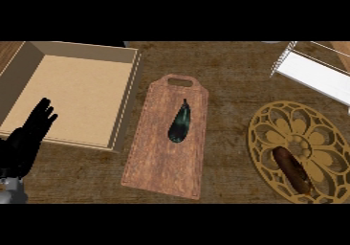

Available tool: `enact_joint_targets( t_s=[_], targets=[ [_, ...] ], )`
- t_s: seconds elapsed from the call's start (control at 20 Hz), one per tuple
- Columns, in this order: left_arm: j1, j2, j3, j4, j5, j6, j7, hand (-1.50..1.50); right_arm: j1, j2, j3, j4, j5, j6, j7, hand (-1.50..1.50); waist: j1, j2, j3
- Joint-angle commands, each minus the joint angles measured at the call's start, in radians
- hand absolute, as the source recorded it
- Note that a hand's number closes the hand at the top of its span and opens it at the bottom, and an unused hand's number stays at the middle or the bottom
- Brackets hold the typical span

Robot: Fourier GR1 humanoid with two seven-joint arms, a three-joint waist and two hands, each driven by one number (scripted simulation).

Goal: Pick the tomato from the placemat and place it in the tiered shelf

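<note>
At lower left, the left hand [26,143] rests, fingers straight, at a cardboard box's [72,91] corner. An elongated reddish-brown item [293,170] lies on the placemat [277,119], apart from the tiered shelf [320,76]; a dark vegetable [180,123] occupies the cutting board [164,167].

Counter layout, left to right: box, board, placemat; shelf at back right.

Open box [128,95] sits at the counter's [227,95] far left. Cutting board [164,162] lies just right of it, close beside but apart, handle end pointing away from the robot. An eggplant [180,123] lies on the board, lengthwise, toward the handle half. Placemat [312,125] is right of the board, with a gap between. A long vegetable [293,170] lies on the placemat's near half. Tiered shelf [315,74] stands behind the placemat at the far right corner. Left hand [26,143] shows at the left edge, over the box's near-left corner.
</note>
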Motion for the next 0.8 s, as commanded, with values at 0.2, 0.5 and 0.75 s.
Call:
enact_joint_targets(
  t_s=[0.2,0.5,0.75],
  targets=[
    [0.085,-0.028,-0.013,-0.018,-0.02,0.011,0.015,0.0,0.037,-0.057,-0.149,-0.027,-0.175,0.058,-0.069,-1.5,-0.024,-0.007,-0.007],
    [0.084,-0.013,0.029,0.05,-0.003,-0.011,-0.022,0.0,0.06,-0.18,-0.219,-0.11,-0.272,0.186,-0.046,-1.5,-0.044,-0.011,-0.008],
    [0.092,-0.013,0.029,-0.001,0.002,-0.006,0.019,0.0,0.142,-0.349,-0.274,-0.164,-0.304,0.262,0.03,-1.5,-0.061,-0.014,-0.008]
  ],
)
